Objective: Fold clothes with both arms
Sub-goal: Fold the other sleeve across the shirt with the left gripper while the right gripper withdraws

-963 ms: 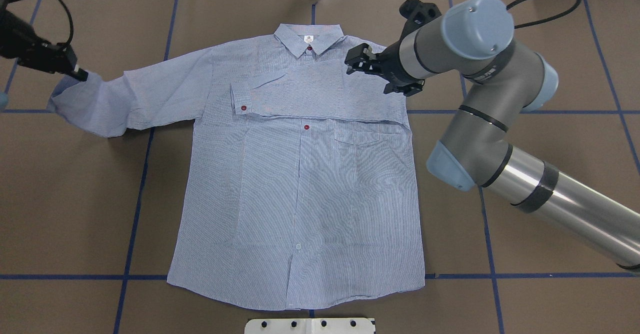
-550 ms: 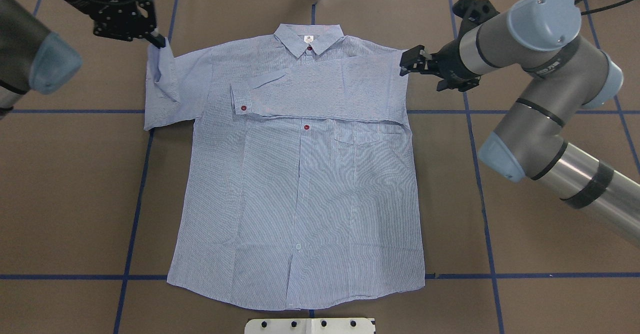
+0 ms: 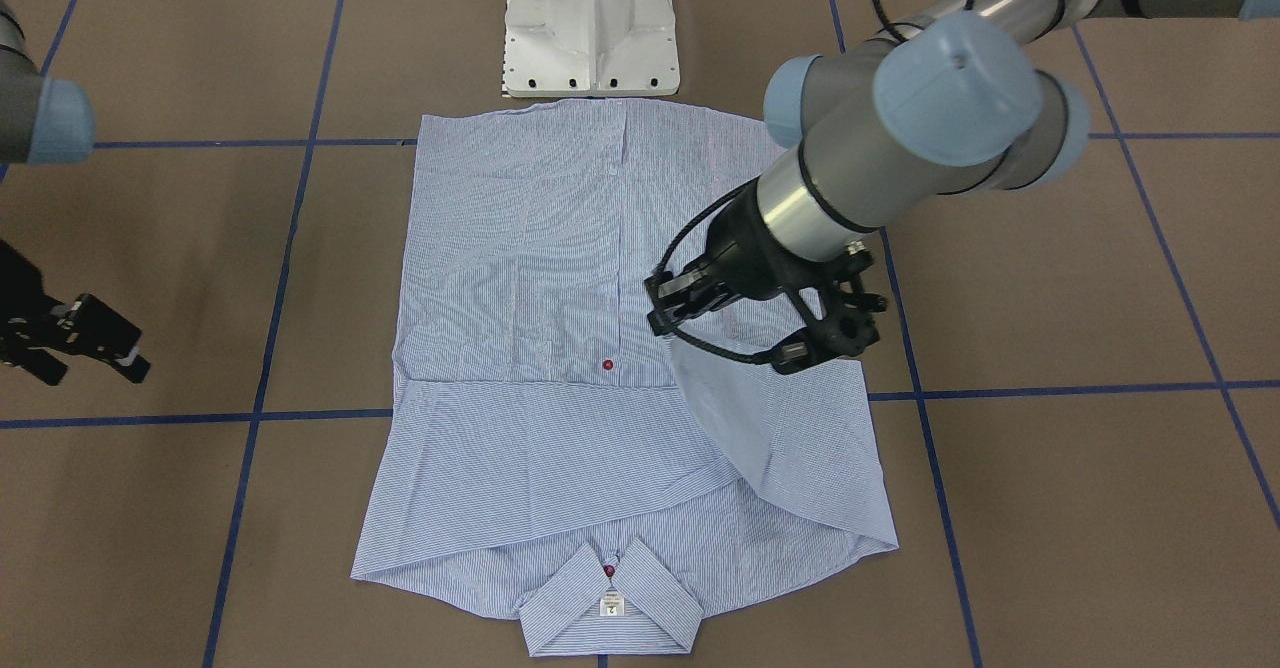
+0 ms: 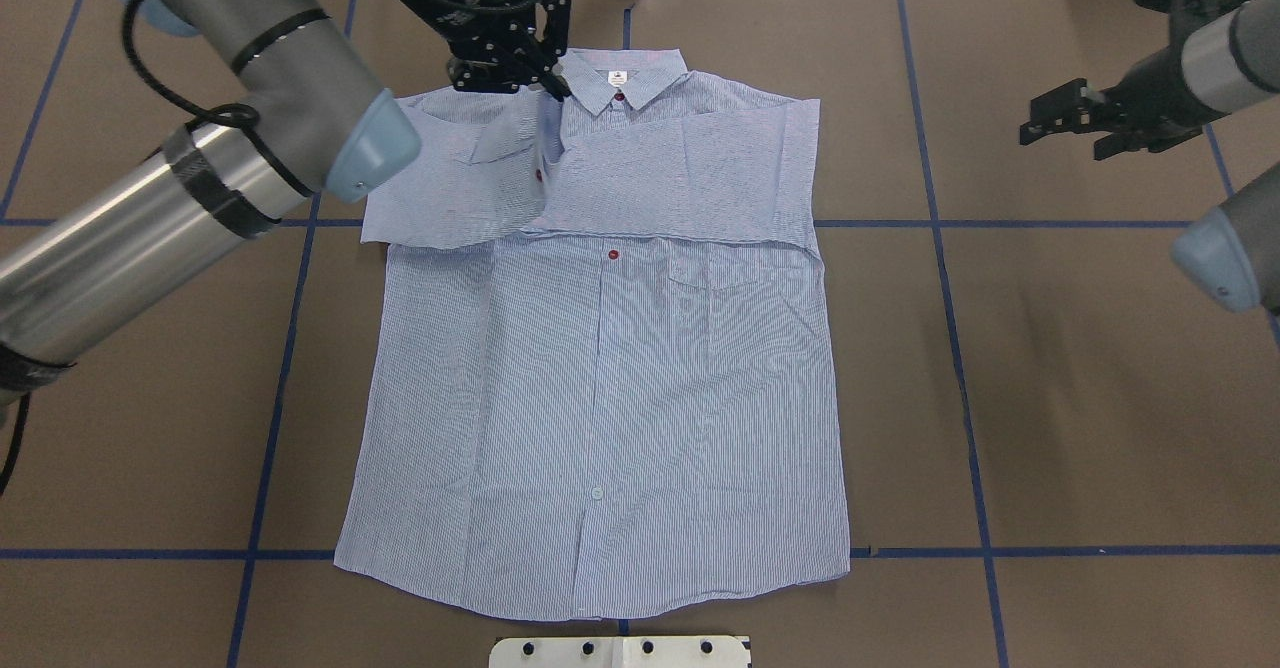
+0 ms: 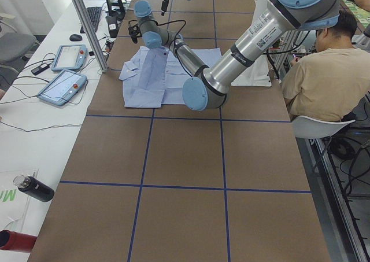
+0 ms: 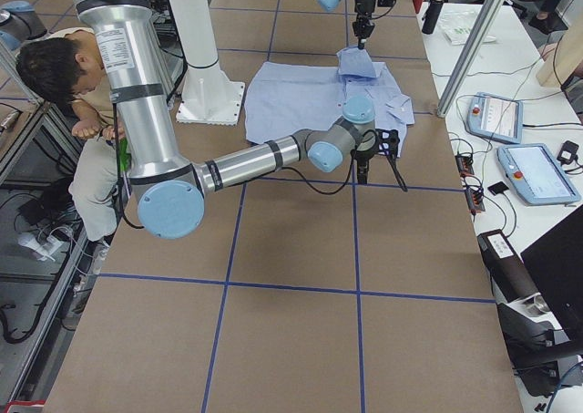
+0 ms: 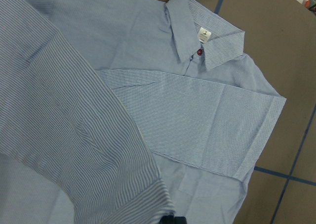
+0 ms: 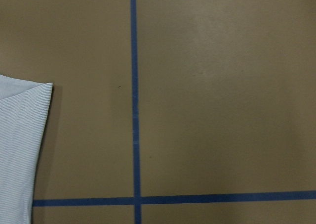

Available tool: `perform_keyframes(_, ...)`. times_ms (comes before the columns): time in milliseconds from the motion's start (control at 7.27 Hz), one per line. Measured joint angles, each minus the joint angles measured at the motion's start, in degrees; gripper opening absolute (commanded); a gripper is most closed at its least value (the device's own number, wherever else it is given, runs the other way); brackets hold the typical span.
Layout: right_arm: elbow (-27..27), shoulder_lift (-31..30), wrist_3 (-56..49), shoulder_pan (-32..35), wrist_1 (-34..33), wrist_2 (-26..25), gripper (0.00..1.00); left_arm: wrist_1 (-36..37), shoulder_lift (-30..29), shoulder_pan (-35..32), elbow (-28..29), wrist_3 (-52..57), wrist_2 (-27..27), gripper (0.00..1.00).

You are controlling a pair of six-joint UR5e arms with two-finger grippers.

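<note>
1. Left tool (image 4: pixel 552 88): clamped on one sleeve (image 4: pixel 450 198) at its cuff, raised beside the collar (image 4: pixel 620 83).
2. Right tool (image 4: pixel 1038 120): jaws apart, empty, well apart from the cloth.
3. Shirt (image 4: pixel 620 398): flat on the counter (image 4: pixel 1050 398), front up.
4. Handling: light and limp, so it will probably drape. Grip at cuffs or hems.
5. Count: one shirt, two tools.

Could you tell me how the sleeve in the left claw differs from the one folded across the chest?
The held sleeve hangs raised from the left claw; the folded sleeve lies flat, with no claw on it. The held sleeve slants and drapes over the folded sleeve's cuff end; the folded sleeve runs straight across. Both have fine blue stripes.
</note>
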Motion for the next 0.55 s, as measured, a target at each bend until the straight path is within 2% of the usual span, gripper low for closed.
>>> perform_keyframes(138, -1.0, -1.1, -2.7, 1.8, 0.0, 1.4, 1.00, -4.2, -3.8, 2.1, 5.8, -3.0, 3.4, 0.00)
perform_keyframes(550, -1.9, -1.7, -4.3, 2.8, 0.0, 2.2, 1.00, -11.6, -7.5, 5.6, 14.2, -6.3, 10.8, 0.00)
